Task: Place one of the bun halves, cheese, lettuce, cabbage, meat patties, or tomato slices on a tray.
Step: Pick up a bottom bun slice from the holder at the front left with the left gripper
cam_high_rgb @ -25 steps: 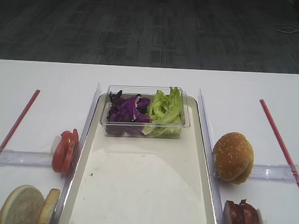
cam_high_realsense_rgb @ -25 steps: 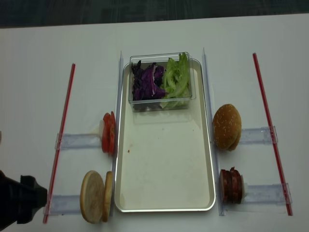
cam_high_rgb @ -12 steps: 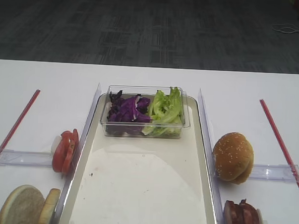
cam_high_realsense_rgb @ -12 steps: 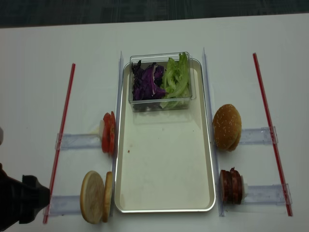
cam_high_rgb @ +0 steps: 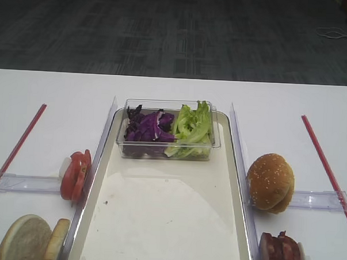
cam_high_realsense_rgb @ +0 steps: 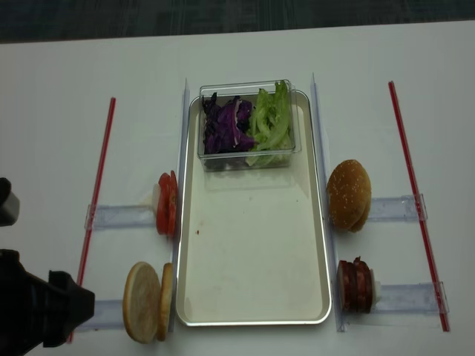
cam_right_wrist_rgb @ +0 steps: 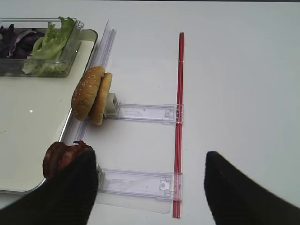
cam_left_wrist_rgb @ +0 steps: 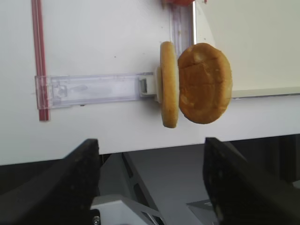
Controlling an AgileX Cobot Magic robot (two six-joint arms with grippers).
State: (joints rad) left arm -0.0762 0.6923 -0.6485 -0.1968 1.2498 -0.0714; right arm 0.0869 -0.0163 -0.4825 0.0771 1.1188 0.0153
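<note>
We see the bun halves standing on edge on the worktop, just left of the tray, with the left gripper nearby, jaws spread and empty, and the right gripper likewise spread off to the side of the meat patties.

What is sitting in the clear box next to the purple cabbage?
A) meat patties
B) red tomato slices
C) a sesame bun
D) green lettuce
D: the green lettuce lies beside the purple cabbage inside the clear box at the tray's far end.
</note>
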